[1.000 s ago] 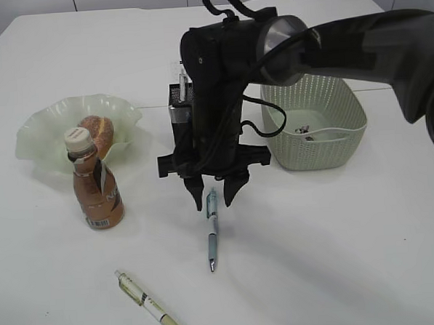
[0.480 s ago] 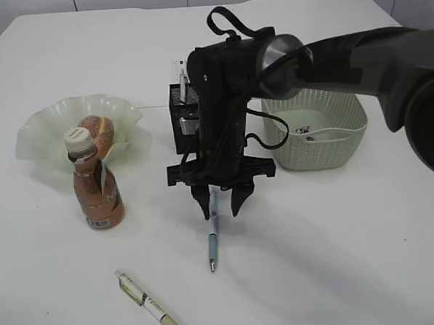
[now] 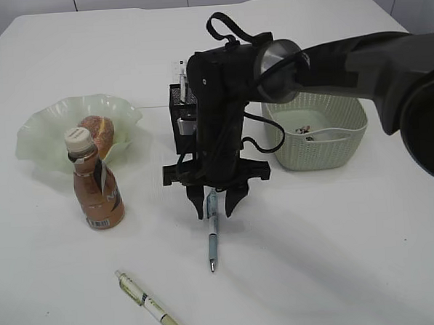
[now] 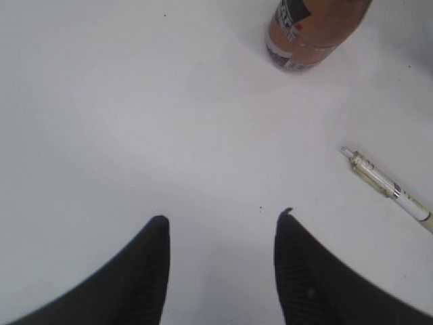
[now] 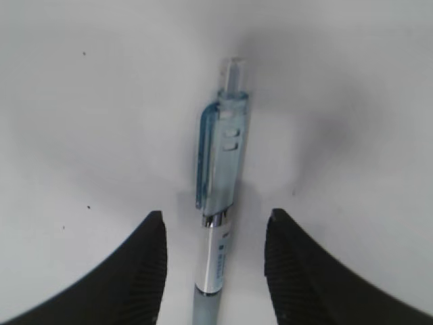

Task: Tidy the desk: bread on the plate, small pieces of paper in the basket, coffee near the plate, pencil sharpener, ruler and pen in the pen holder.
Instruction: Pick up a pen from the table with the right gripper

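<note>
1. A white table [image 3: 366, 227] fills the exterior view, seen from the near side at a downward slant.
2. The right gripper [image 3: 215, 203] points straight down at the middle of the table. Its two black fingers are apart, one on each side of a blue pen [image 3: 212, 228] that lies flat on the table. In the right wrist view the fingers [image 5: 139, 271] straddle the pen's barrel [image 5: 220, 203] with bare table showing on both sides, so they are not touching it.
3. The blue pen lies roughly near-to-far, its clip end between the fingers and its tip pointing toward the near edge.
4. A second pen [image 3: 152, 306], pale yellow-green, lies on the near-left part of the table, well apart from the blue one.
5. The left gripper [image 4: 220, 227] shows only in its own wrist view. Its fingers are apart over bare table, holding nothing, with the yellow-green pen [image 4: 387, 189] to its right.
6. A brown coffee bottle [image 3: 94, 183] stands upright on the left, just beside a pale green wavy plate [image 3: 44, 128].
7. Bread [image 3: 99, 132] rests on the plate.
8. A black pen holder [image 3: 179, 113] stands just behind the right arm, partly hidden, with a thin white item sticking up from it.
9. A pale green basket [image 3: 347, 137] sits to the right, with small scraps of paper [image 3: 303, 131] inside.
</note>
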`<state>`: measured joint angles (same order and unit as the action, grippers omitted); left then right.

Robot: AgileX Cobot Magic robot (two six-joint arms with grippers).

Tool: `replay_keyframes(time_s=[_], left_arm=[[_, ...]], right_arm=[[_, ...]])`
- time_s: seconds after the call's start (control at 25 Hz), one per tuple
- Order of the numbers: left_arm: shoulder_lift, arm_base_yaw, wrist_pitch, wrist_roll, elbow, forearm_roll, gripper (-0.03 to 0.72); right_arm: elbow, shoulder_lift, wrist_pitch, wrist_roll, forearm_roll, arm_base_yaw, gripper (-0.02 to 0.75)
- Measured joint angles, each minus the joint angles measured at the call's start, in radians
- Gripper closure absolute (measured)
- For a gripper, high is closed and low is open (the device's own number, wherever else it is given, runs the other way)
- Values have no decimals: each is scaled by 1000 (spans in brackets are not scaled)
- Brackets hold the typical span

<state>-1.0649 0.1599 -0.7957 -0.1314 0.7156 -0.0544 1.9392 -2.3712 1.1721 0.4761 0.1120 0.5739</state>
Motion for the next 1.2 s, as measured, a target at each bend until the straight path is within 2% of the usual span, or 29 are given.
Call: replay_keyframes(time_s=[1.2], left_arm=[[0, 0, 49, 0, 0, 0, 318]], right_arm=[[0, -21, -52, 2, -30, 2, 384]])
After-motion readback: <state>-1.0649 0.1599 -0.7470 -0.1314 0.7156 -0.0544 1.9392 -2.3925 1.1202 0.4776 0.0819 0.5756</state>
